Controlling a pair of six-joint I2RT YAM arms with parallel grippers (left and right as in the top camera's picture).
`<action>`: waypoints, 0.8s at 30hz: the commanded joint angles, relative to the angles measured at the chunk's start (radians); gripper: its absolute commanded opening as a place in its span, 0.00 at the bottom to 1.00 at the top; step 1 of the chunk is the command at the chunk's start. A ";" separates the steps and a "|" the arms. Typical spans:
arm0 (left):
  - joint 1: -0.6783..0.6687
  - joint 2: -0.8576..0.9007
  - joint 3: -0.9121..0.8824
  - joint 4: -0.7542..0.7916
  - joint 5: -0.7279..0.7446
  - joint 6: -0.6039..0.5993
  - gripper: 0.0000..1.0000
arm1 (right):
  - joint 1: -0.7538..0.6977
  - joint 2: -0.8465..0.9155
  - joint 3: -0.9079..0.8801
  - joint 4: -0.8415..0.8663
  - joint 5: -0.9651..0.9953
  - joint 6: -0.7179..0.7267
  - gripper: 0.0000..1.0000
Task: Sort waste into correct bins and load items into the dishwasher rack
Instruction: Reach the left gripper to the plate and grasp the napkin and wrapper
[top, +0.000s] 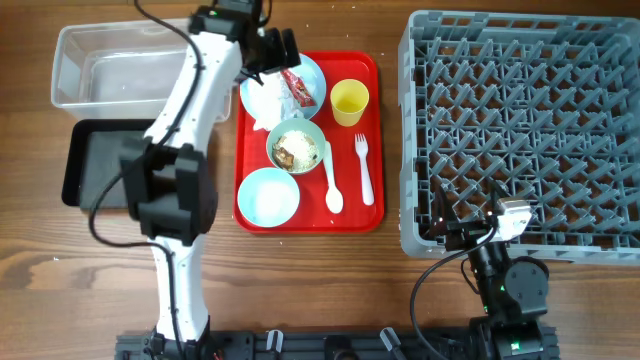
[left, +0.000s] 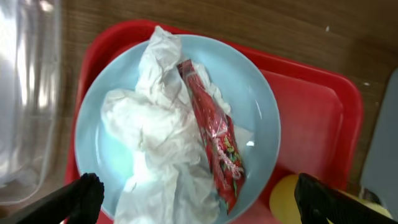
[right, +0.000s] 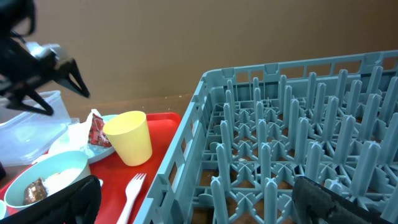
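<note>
The pale blue plate (top: 312, 72) at the back of the red tray holds the crumpled napkin (top: 266, 100) and the red wrapper (top: 298, 88). My left gripper (top: 275, 48) hovers open above the plate (left: 249, 93), its fingers either side of the napkin (left: 149, 137) and wrapper (left: 214, 137). A bowl with rice and scraps (top: 296, 147), an empty bowl (top: 269, 196), the yellow cup (top: 350, 100), spoon (top: 331, 175) and fork (top: 364, 170) also sit on the tray. My right gripper (top: 470, 230) is open and empty at the front left corner of the grey rack (top: 530, 130).
The clear tub (top: 110, 65) stands at the back left, with the black tray (top: 95, 165) in front of it. The red tray (top: 310, 218) lies between them and the rack. My left arm reaches over the black tray and the red tray's left edge.
</note>
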 joint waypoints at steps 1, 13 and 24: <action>-0.032 0.069 0.020 0.044 -0.043 -0.024 1.00 | -0.004 -0.005 -0.001 0.003 -0.017 -0.010 1.00; -0.053 0.204 0.019 0.061 -0.073 -0.029 0.86 | -0.004 -0.005 -0.001 0.003 -0.017 -0.011 1.00; -0.050 0.154 0.081 -0.006 -0.066 -0.027 0.04 | -0.004 -0.003 -0.001 0.003 -0.017 -0.010 1.00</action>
